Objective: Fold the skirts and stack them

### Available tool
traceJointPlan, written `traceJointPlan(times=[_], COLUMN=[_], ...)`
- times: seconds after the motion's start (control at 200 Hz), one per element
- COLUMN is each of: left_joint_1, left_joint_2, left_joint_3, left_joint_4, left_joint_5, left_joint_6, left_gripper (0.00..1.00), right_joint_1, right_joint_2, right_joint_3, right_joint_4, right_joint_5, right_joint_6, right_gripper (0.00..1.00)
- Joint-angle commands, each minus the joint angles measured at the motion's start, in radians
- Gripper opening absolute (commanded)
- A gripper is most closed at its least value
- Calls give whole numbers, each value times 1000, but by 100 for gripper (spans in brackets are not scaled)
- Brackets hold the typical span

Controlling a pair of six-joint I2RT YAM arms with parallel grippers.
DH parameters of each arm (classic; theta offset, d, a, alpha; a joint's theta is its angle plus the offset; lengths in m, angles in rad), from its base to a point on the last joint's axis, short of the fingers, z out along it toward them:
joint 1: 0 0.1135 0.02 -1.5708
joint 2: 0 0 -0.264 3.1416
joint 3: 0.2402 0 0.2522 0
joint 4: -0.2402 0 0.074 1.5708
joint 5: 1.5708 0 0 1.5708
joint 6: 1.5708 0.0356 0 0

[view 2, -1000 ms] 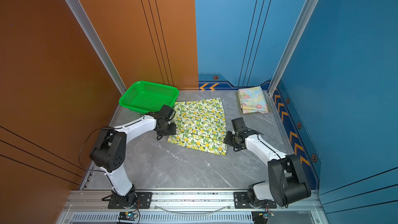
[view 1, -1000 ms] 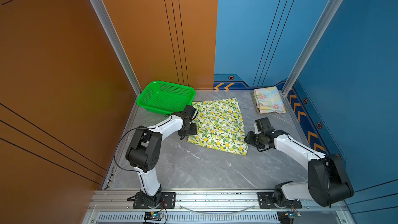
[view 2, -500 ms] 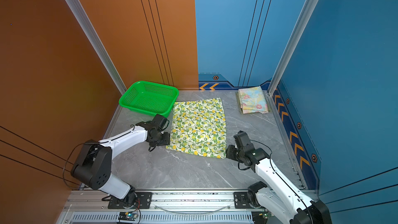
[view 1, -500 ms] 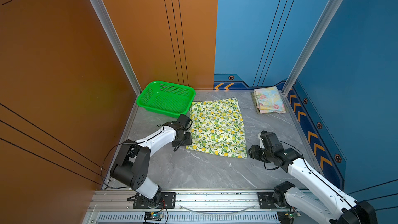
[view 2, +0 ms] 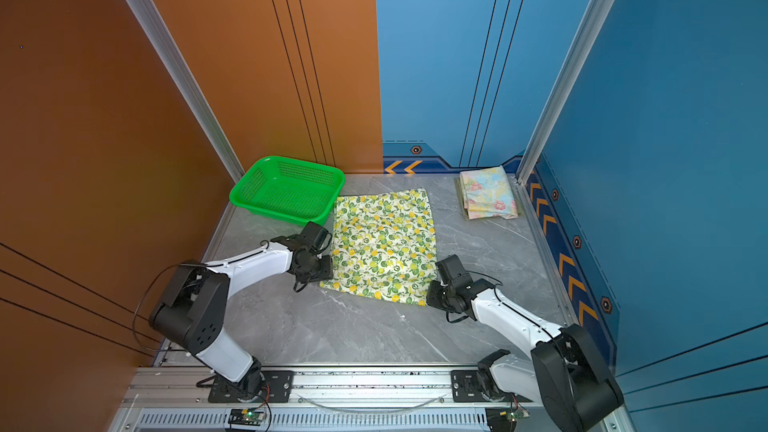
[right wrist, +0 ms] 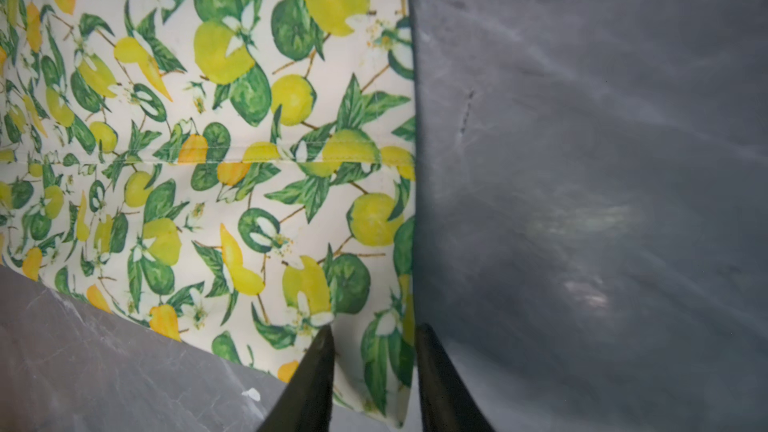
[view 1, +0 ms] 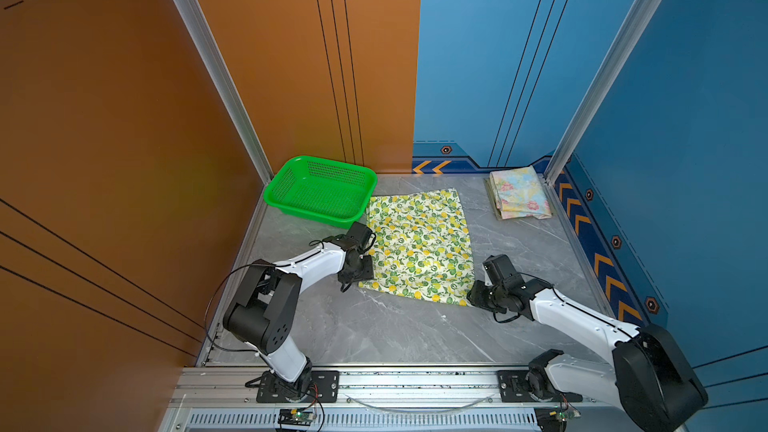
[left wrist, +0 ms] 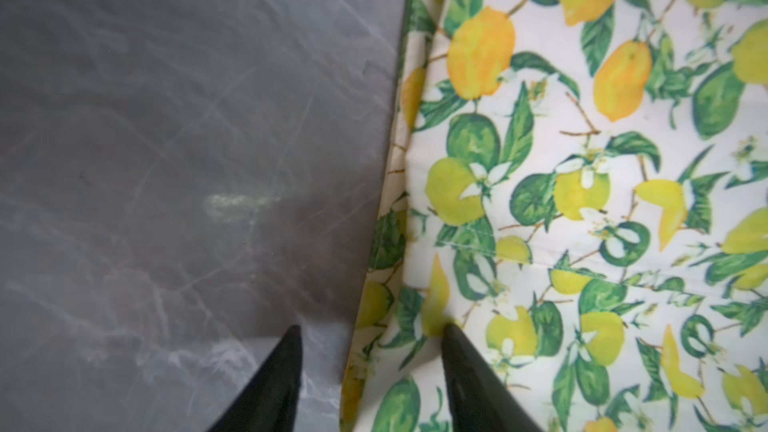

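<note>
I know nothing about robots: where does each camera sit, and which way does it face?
Top views: a side-by-side pair high above the front rail, looking down on the table, lemon skirt, green basket and flowered skirt; both arms show.
Left wrist: on the left arm, looking past the left pincer at the skirt's edge; only two black fingertips show.
Right wrist: on the right arm, likewise over the opposite edge; only the right pincer shows.
Shared: all show the lemon skirt.
</note>
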Motion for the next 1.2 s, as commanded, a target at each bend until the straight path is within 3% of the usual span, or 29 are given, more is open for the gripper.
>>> traceJointPlan(times=[0.0, 0.05, 0.085, 0.285, 0.38, 0.701, 0.966, 1.192], left_joint_1=[-9, -11, -12, -9, 7, 24, 15, 11], left_joint_2=[11, 1, -10, -94, -85, 228, 301, 238], left_joint_3=[30, 32, 37, 96, 158, 365, 376, 353], left_joint_4=[31, 33, 33, 14, 4, 8, -23, -41], left_joint_5=[41, 44, 45, 28, 8, -72, -130, -112], left_joint_6=[-6, -7, -6, -2, 16, 82, 79, 67], left_gripper=[26, 9, 0, 0, 0, 0, 0, 49], right_joint_1=[-4, -5, -7, -57, -112, -167, -144, -128], right_joint_2=[23, 26, 24, -11, 41, 431, 489, 498], right_joint_3=[18, 33, 46, 167, 249, 479, 464, 468], right_joint_4=[86, 85, 80, 4, -5, 26, -17, -54], right_joint_5=[-24, -22, -24, -11, -18, -12, 103, 174], right_joint_6=[-3, -7, -12, -56, -88, -188, -224, -242], right_gripper=[14, 0, 0, 0, 0, 0, 0, 0])
